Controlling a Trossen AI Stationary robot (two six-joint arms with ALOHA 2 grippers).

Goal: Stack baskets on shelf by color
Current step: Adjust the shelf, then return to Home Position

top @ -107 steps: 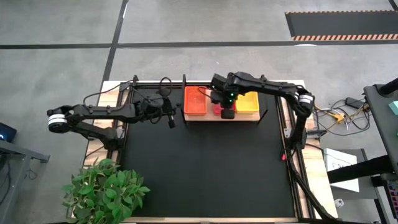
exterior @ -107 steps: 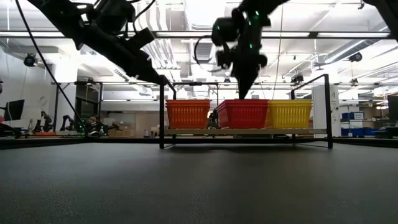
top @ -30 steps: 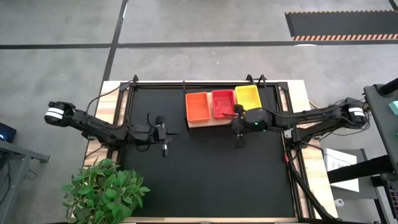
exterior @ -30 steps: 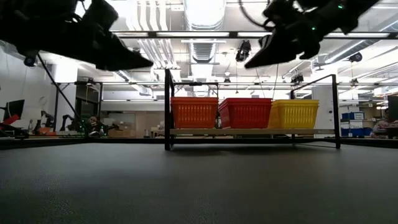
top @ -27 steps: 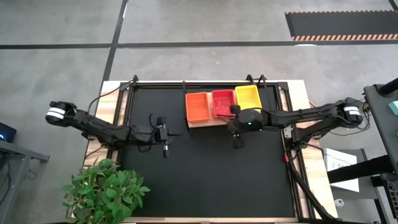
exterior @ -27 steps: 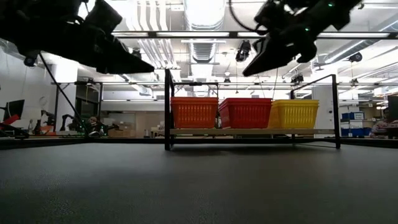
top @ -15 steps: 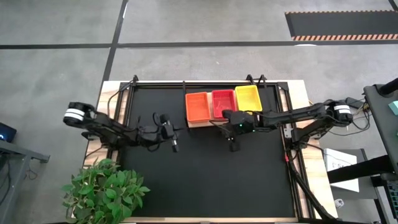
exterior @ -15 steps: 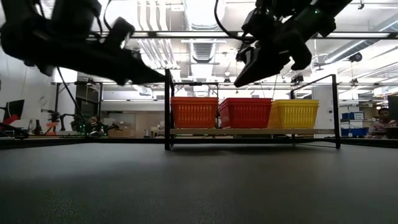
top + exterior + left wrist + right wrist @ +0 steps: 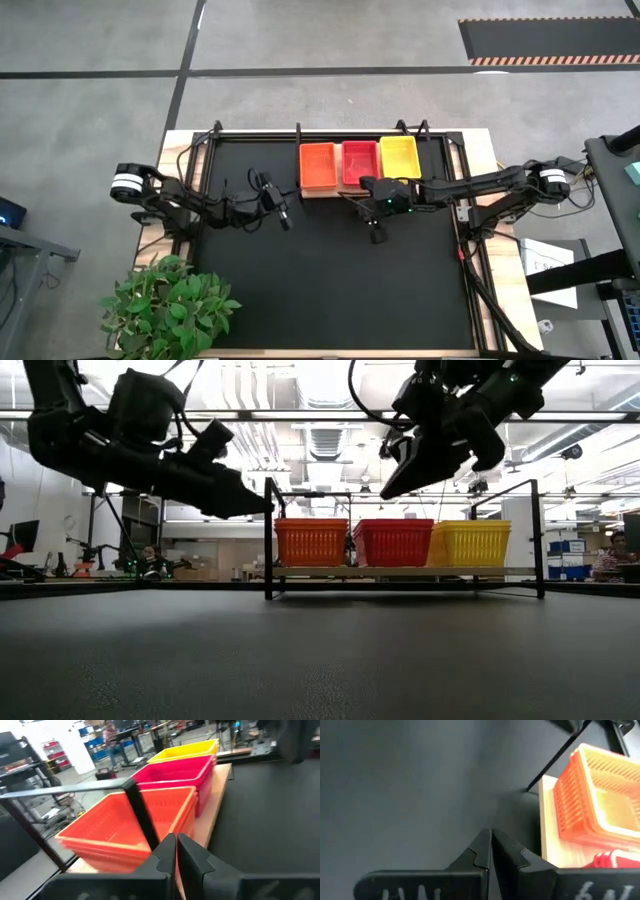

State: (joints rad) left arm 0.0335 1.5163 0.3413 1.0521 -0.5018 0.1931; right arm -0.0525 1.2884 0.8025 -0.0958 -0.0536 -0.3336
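Note:
Three stacks of baskets stand side by side on the wooden shelf (image 9: pixel 330 192) at the far middle of the table: orange (image 9: pixel 317 165), red-pink (image 9: pixel 360 163), yellow (image 9: pixel 399 158). They also show in the low view, orange (image 9: pixel 306 542), red-pink (image 9: pixel 393 542), yellow (image 9: pixel 467 542). My left gripper (image 9: pixel 285 220) is shut and empty, in the air just left of the shelf, pointing at the orange stack (image 9: pixel 125 825). My right gripper (image 9: pixel 377 236) is shut and empty, in the air just in front of the shelf, over the mat.
The shelf's thin black uprights (image 9: pixel 268 535) stand at its corners; one (image 9: pixel 142 817) is right in front of my left gripper. The black mat (image 9: pixel 330 290) covers the table. A green plant (image 9: pixel 170 305) stands at the near left corner.
My left gripper has gone toward the table's right and far edges, closing on the shelf's left end. My right gripper has gone a little toward the table's left edge along the shelf's front. Both have stayed shut.

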